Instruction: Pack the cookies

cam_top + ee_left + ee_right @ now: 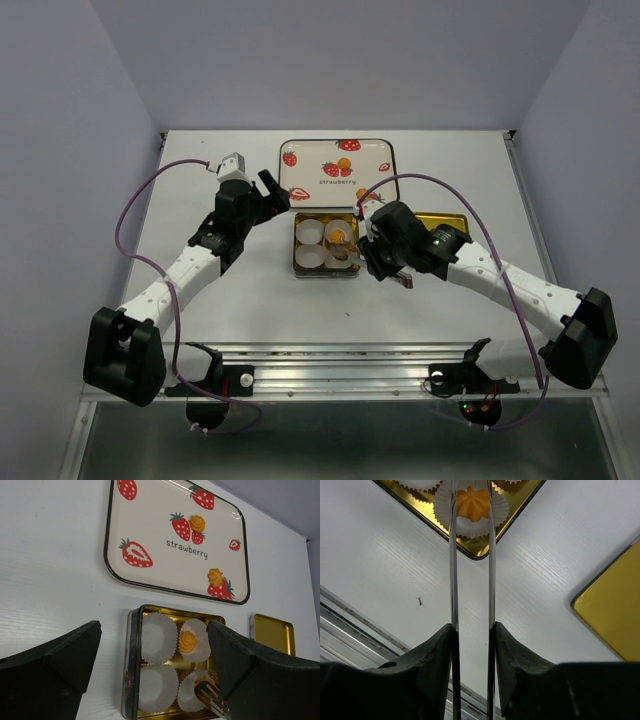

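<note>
Tongs held a cookie at a paper cup in the tin.

The right gripper (472, 630) was clamped on metal tongs (453, 580), whose tips pinched a cookie (472, 503) at the near right paper cup (500, 516) of the gold tin (131, 670); whether it touched the cup could not be told. A second cookie (188, 641) sat in the cup behind. A third cookie (197, 523) and a fourth cookie (216, 576) lay on the strawberry tray (150, 525) beyond the tin. The left gripper (154, 627) hung with jaws wide apart, empty. A gold lid (272, 632) lay right of the tin.
</note>
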Robot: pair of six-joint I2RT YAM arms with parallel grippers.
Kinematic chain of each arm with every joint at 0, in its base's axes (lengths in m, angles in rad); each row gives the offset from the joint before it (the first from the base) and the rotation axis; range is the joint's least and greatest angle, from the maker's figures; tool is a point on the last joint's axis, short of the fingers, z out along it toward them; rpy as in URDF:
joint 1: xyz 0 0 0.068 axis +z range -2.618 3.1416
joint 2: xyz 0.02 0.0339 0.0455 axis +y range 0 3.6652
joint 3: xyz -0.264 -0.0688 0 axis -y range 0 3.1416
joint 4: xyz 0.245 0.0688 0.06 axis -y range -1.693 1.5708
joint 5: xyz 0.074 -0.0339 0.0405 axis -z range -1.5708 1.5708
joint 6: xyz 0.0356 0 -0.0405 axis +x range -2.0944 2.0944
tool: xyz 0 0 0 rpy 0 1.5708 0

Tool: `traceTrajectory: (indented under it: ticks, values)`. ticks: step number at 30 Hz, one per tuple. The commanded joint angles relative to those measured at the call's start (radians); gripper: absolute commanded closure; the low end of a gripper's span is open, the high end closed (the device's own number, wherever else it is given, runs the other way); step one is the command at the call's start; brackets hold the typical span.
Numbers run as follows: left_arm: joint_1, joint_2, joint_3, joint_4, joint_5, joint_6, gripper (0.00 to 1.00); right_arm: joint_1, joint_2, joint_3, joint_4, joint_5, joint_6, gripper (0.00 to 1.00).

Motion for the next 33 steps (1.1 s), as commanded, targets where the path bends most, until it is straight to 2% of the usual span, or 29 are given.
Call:
traceTrajectory:
  ticks: [1, 33]
  values:
    - [-0.007, -0.023, 0.006, 0.029, -0.012, 0.001, 0.01, 0.008, -0.017, -0.001, 0.01, -0.013, -0.011, 0.59]
    - [-0.007, -0.012, 0.0, 0.028, -0.024, 0.01, 0.01, 0.008, 0.046, 0.013, 0.037, 0.004, 0.0, 0.56]
